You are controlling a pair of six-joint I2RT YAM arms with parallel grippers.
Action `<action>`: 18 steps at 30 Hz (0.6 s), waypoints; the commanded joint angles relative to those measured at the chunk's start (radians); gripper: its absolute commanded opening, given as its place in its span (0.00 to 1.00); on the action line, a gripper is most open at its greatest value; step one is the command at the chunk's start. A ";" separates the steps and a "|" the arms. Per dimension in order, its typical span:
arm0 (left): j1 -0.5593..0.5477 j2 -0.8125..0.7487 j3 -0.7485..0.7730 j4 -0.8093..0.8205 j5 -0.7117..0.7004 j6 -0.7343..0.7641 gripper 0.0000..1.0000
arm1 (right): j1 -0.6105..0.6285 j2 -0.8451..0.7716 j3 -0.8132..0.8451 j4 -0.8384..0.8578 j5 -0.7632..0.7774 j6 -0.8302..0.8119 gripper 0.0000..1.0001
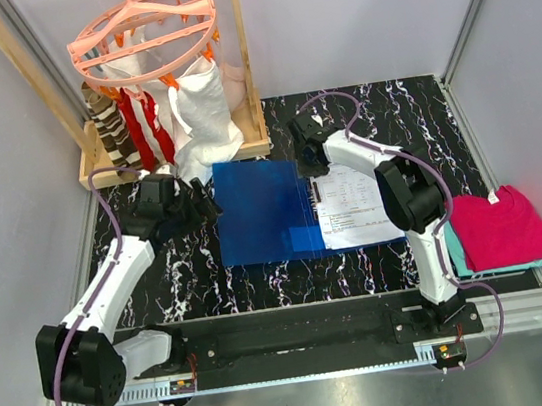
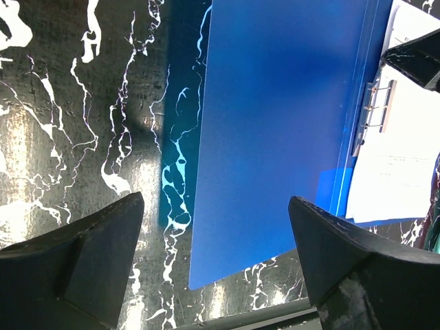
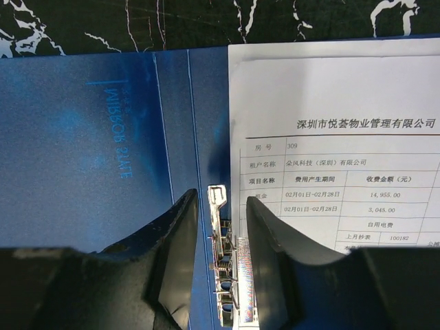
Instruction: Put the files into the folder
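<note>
The blue folder (image 1: 257,210) lies open on the black marbled table, its left cover tilted up off it. The files (image 1: 358,209), white printed sheets, lie on its right half. In the right wrist view the files (image 3: 330,89) sit right of the metal clip (image 3: 225,227) on the folder (image 3: 82,158). My right gripper (image 3: 221,206) is low over the clip, its jaws a little apart with the clip lever between them; in the top view it (image 1: 308,162) is at the folder's far edge. My left gripper (image 2: 216,234) is wide open and empty above the folder's left cover (image 2: 275,124), at its left edge (image 1: 200,201).
A wooden rack with an orange peg hanger (image 1: 142,39) and hanging cloths stands at the back left. Folded magenta cloth (image 1: 500,226) over teal cloth lies at the right. The arms' base rail (image 1: 300,340) runs along the near edge.
</note>
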 commanded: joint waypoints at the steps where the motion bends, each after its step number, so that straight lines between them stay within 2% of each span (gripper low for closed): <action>1: 0.008 0.009 -0.012 0.051 0.026 0.008 0.88 | 0.019 0.007 0.055 -0.014 0.051 0.010 0.41; 18: 0.009 0.028 -0.037 0.060 0.012 0.026 0.87 | 0.026 0.056 0.087 -0.019 0.068 -0.015 0.33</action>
